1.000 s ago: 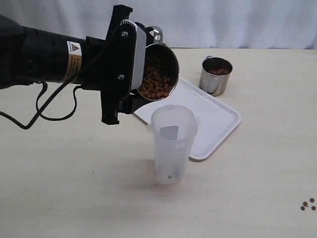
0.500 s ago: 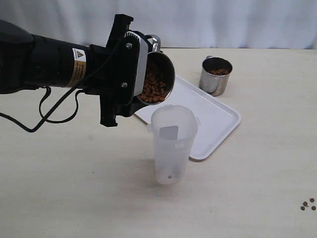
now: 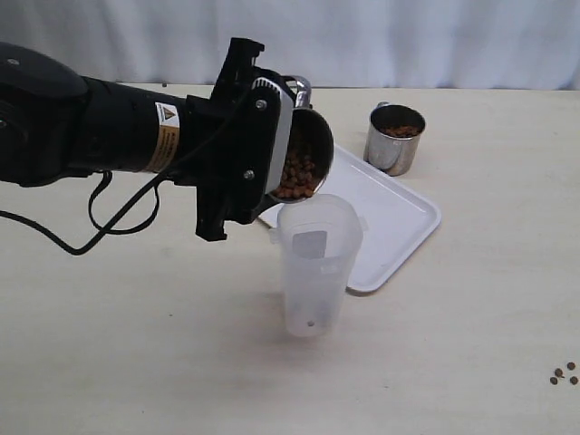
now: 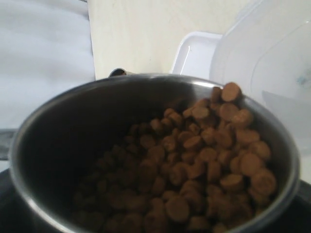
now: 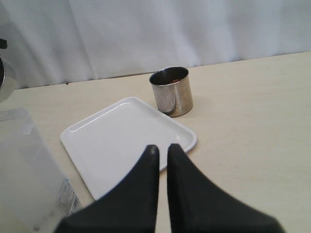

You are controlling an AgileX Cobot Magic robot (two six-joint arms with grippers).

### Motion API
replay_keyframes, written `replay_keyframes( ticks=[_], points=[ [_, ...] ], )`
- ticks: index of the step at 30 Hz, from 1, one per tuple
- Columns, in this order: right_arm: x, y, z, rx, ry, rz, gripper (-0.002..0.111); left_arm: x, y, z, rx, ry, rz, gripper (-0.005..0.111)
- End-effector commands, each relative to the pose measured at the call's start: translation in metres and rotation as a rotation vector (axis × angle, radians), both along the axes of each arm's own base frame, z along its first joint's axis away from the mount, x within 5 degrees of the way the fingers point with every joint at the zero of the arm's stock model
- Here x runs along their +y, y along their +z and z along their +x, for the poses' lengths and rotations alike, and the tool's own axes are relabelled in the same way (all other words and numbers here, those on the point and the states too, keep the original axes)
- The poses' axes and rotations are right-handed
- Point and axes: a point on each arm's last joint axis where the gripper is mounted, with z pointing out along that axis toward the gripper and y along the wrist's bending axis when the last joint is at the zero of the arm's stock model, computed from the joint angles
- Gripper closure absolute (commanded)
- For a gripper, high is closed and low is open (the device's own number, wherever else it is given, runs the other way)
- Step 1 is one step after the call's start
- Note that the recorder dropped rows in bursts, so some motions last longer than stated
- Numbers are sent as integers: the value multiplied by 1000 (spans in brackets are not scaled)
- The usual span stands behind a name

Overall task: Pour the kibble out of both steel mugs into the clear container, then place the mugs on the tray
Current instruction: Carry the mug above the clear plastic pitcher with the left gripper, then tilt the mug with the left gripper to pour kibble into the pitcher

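Pale tabletop (image 3: 136,344), nothing fancy. So the left gripper (image 3: 279,152) is clamped round one steel mug (image 3: 313,145), tipped over the clear container (image 3: 317,263). The kibble (image 3: 297,174) is at the lip and the container looks almost empty. The second mug (image 3: 395,138), at 1 o'clock from the container, has kibble in it and touches the bare tray (image 3: 399,227). The right gripper (image 5: 160,151) has its fingers together, holding nothing.
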Motion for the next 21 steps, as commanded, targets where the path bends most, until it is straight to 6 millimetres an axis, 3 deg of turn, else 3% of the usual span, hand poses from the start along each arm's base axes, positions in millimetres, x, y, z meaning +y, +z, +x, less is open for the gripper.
replay_keyframes(
  ticks=[1, 21],
  points=[
    [0, 0, 0, -10, 1, -3, 103, 0, 2, 1, -31, 24, 20, 107],
    [0, 0, 0, -10, 1, -3, 103, 0, 2, 1, -85, -13, 76, 107]
  ],
)
